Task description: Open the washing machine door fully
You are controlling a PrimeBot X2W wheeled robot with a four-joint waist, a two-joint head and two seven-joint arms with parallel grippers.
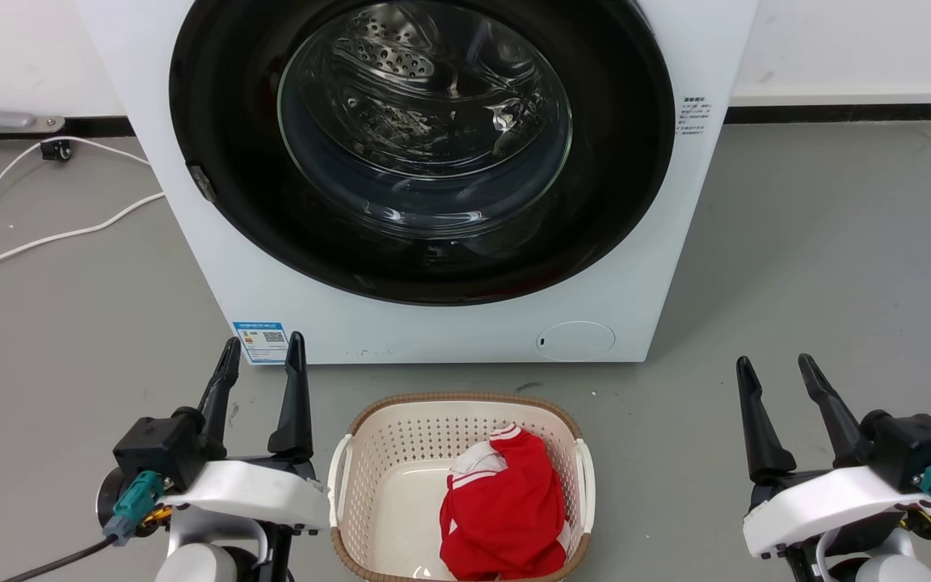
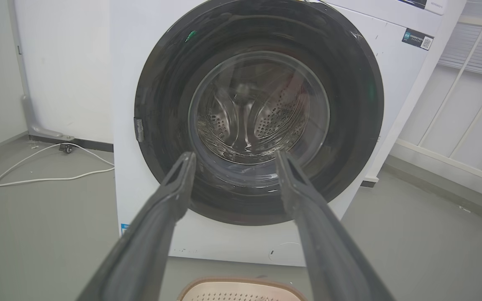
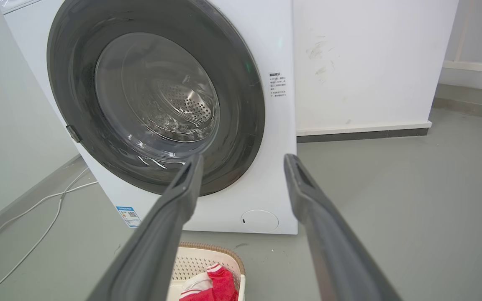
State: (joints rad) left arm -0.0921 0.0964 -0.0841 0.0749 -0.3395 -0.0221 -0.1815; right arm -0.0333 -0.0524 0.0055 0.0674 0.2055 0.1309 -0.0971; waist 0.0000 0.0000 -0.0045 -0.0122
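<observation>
1. currently, the washing machine (image 1: 271, 275) is standing on the grey floor (image 1: 837, 242) with its front facing the robot. it is serving as the reference for every entry below.
2. the washing machine door (image 1: 423, 145) is sitting flush against the washing machine's front and covering the drum. no gap is showing along its black rim, so it is reading as closed.
3. a small grey catch (image 1: 201, 183) is sitting on the door rim, toward the washing machine's side at the robot's left. it is looking like the likely place to pull.
4. the left gripper (image 1: 264, 342) is hovering in front of the washing machine's lower corner on the robot's left, near it and touching nothing. its fingers are spread apart and carrying nothing.
5. the right gripper (image 1: 774, 362) is hovering out past the washing machine's other lower corner, well apart from the door. its fingers are likewise parted and empty.
6. a basket (image 1: 368, 420) is resting on the floor just in front of the washing machine, and a red garment (image 1: 506, 505) is lying inside it.
7. a white cable (image 1: 53, 238) is trailing over the floor beside the washing machine, on the robot's left.
8. progress: nothing of the task is showing as done. reaching the rim, unlatching it and swinging the door out to its full width are all remaining.
</observation>
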